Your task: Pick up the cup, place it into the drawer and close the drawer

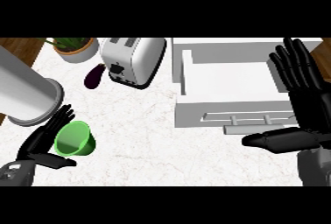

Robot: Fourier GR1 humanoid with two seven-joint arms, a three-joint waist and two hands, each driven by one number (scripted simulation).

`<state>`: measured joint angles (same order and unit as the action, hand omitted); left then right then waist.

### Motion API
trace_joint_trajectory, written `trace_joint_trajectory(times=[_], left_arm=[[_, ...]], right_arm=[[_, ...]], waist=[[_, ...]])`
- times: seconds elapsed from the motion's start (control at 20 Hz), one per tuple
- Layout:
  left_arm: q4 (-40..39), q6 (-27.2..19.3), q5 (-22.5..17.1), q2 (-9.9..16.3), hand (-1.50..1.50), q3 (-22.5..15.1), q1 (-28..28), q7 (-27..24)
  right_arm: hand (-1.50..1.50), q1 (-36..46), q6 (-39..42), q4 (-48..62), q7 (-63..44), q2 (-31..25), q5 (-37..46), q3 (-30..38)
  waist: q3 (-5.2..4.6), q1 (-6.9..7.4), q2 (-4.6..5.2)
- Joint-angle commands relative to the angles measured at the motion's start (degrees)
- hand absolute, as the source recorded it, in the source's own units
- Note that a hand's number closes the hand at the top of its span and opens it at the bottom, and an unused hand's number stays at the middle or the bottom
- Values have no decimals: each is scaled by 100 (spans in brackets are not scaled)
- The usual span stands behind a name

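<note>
- We see the green cup [75,139] on the table [149,144] at the lower left, standing upright with its open mouth up, with the left robot hand [40,142] close to its left side.
- The fingers [55,122] of that hand lie fairly straight near the cup's rim and the thumb [57,161] reaches past its near side; we judge the hand spread beside the cup and not yet closed round it.
- What worries us first: with the cup upright and not yet held, a lift begun now could leave it behind, or push it away to the right across the table.
- The drawer [226,78] stands pulled out at the upper right, well apart from the cup, so the carry crosses most of the table; a poor hold would have plenty of room to slip.
- The right robot hand [310,109] shows at the right edge, open, fingers up, over the drawer's right side and front. We think it could get in the way of the cup going in.
- The toaster [132,59] stands just left of the drawer, with a dark purple eggplant [94,76] beside it; a low path from the cup could clip either.
- A large grey cylinder [26,94] sits just above the left hand, so raising the arm leaves little room there.
- A potted plant [74,47] stands at the top left, out of the way.
- The drawer handle [249,118] faces us; it needs a square push, or the drawer may stay partly open.
</note>
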<state>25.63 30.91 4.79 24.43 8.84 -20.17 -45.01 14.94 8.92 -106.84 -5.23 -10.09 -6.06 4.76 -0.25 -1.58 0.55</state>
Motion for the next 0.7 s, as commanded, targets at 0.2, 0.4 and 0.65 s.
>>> trace_joint_trajectory(times=[0.2, 0.4, 0.65], left_arm=[[-621, 469, 171, -201, -150, -170, -261, -1221], [-859, 470, 191, -123, -150, -180, -235, -1473], [-999, 203, 319, -312, -150, -300, -422, -1644]], right_arm=[[-150, 64, 82, 212, 179, -19, -43, 71], [-150, 82, 67, -228, -237, -55, -106, -20], [-150, 70, 18, -27, -120, -3, -50, 18]], waist=[[-7, -13, 26], [-17, -72, 16], [-12, -47, 24]])
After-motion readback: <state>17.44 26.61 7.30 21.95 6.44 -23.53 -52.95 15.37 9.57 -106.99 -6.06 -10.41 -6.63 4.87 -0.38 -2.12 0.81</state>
